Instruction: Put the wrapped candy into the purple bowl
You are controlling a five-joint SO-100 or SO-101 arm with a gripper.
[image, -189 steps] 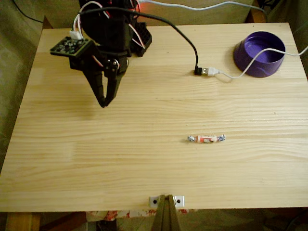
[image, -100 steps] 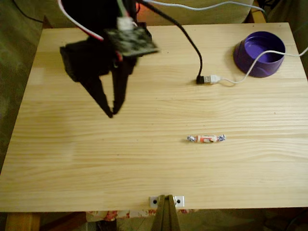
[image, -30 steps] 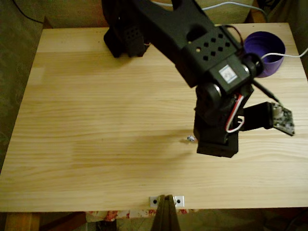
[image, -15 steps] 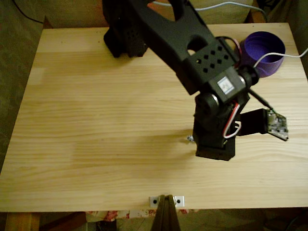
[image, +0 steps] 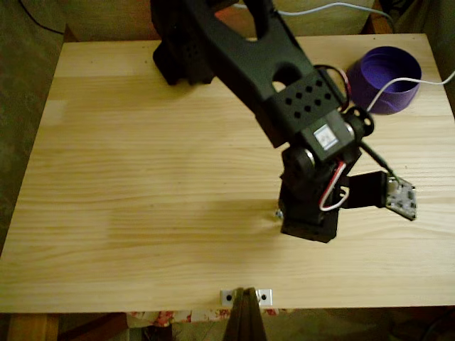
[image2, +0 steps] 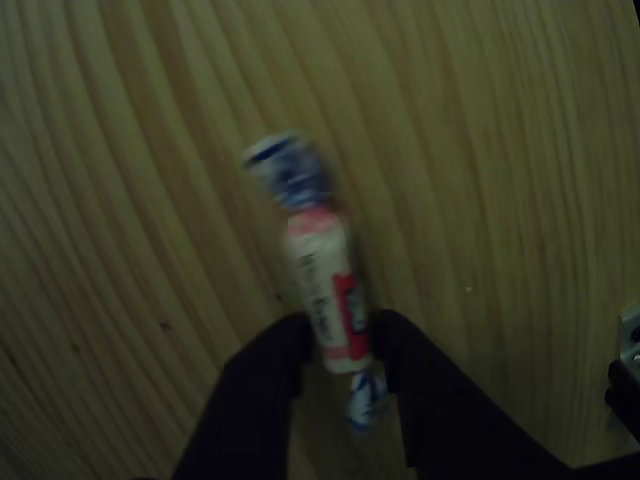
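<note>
In the other view, the wrapped candy (image2: 320, 290) lies on the wood, pinkish-white with blue twisted ends. My gripper (image2: 338, 335) comes in from the bottom edge, its two black fingers (image2: 260, 390) narrowly open on either side of the candy's lower half, very close to it. The picture is blurred, so I cannot make out contact. In the fixed view, the arm's wrist block covers the candy, and just one wrapper tip (image: 277, 212) peeks out at its left. The purple bowl (image: 377, 96) stands at the table's far right corner, well away from the gripper.
A white cable (image: 409, 78) runs across the bowl's rim and opening. The arm's base (image: 181, 57) sits at the back of the table. A small camera board (image: 402, 197) sticks out to the right of the wrist. A metal bracket (image: 245, 295) sits at the front edge.
The arm swung from the left of the table over to the candy. In the last second the wrist has shifted slightly left and settled lower over it.
</note>
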